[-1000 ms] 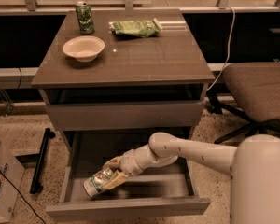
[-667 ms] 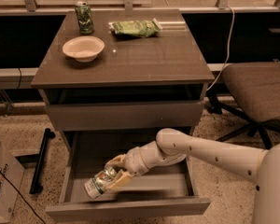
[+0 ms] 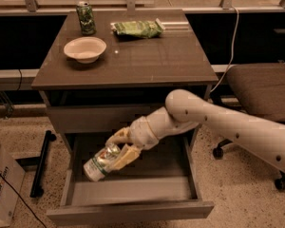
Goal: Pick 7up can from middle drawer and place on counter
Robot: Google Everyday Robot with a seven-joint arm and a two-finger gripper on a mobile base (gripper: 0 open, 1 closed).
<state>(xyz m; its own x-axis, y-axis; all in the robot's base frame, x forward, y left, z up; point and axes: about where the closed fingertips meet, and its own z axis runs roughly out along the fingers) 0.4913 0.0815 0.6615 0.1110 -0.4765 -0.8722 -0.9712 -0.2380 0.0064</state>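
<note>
Grey-brown counter [image 3: 133, 61] up top, speckled floor below, and I'm looking down into the open middle drawer [image 3: 133, 212]. My gripper [image 3: 112, 154] is raised above it, fingers [image 3: 125, 156] clamped on either side of the 7up can [image 3: 97, 165]. The can is tilted, its base pointing at the drawer's front-left corner. It has cleared the drawer floor.

Risks as I see them: that slanted hold looks marginal, so the can could pivot or slide out on the lift. The drawer front [image 3: 90, 118] above is behind the arm, so a straight pull upward could knock the wrist or can against it. I'd come out toward the front first. The counter's back half is busy, so a careless set-down could bump something.

Containers: the drawer holds nothing as far as I can see. On the counter, the bowl [image 3: 85, 49] looks empty, with a green can [image 3: 86, 18] and a bag [image 3: 136, 28] behind.
</note>
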